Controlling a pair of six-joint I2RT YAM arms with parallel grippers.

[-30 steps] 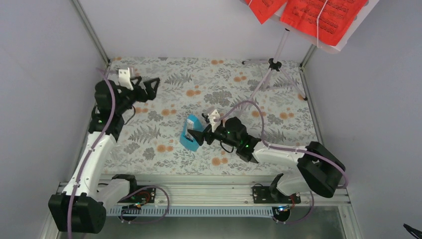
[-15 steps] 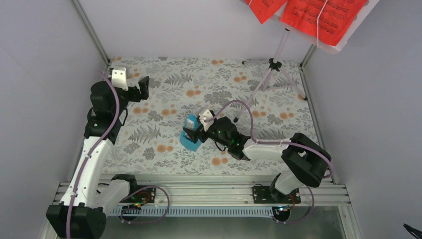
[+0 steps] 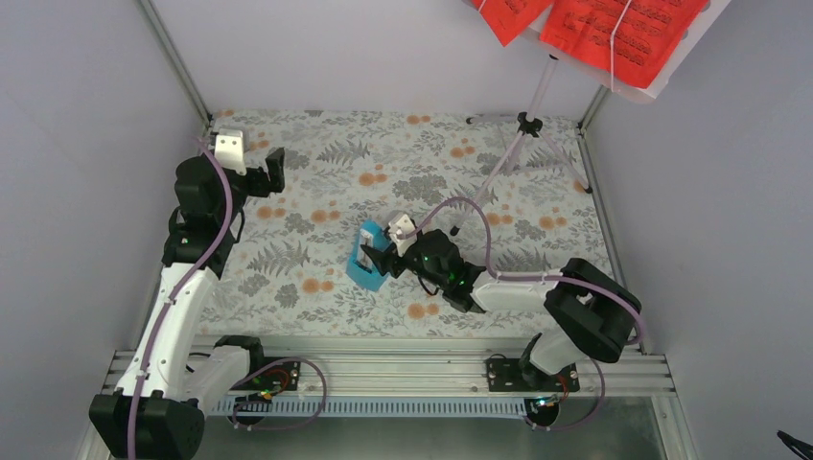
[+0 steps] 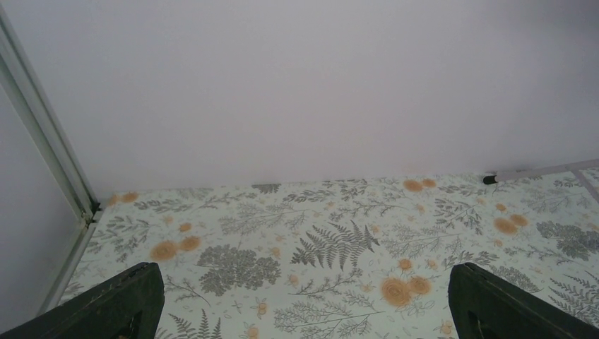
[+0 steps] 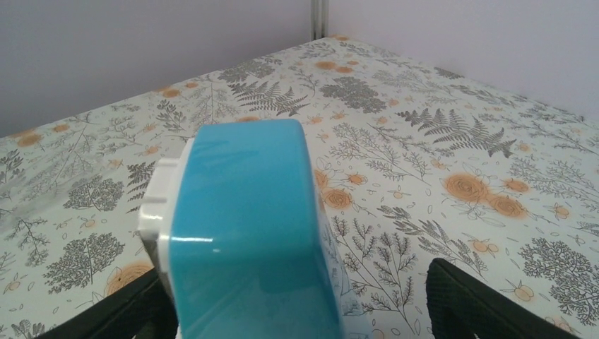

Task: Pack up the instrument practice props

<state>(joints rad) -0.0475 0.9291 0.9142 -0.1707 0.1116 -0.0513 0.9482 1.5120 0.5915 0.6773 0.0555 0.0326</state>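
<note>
Now that the right claw [image 3: 376,261] has pushed left from where it hung a second ago, just right of the metronome [image 5: 244,226], its fingers [image 5: 487,307] stand on either side of the blue wedge, and over the last half second it has hardly shifted, so the approach looks finished. From the wrist the jaws are wide. The left finger sits hard beside the metronome's white face and the right one stands apart from its blue side, so nothing is gripped yet. The metronome itself lies where it did a second ago, near the middle of the counter [image 3: 316,206]. Meanwhile the left claw [image 4: 307,304] has turned a little and faces the far wall; it hangs over the far left of the counter, spread wide and holding nothing. At the far right the stand [image 3: 522,134] is on its legs with the red pages [image 3: 623,29] on its desk, neither of them touched. My reading is that packing has barely begun: the metronome is the first prop in hand, and the next move is to close the jaws squarely on it, taking care because a glossy, tapering body could slide out as they squeeze. Where the props are to go cannot be seen in any view
</note>
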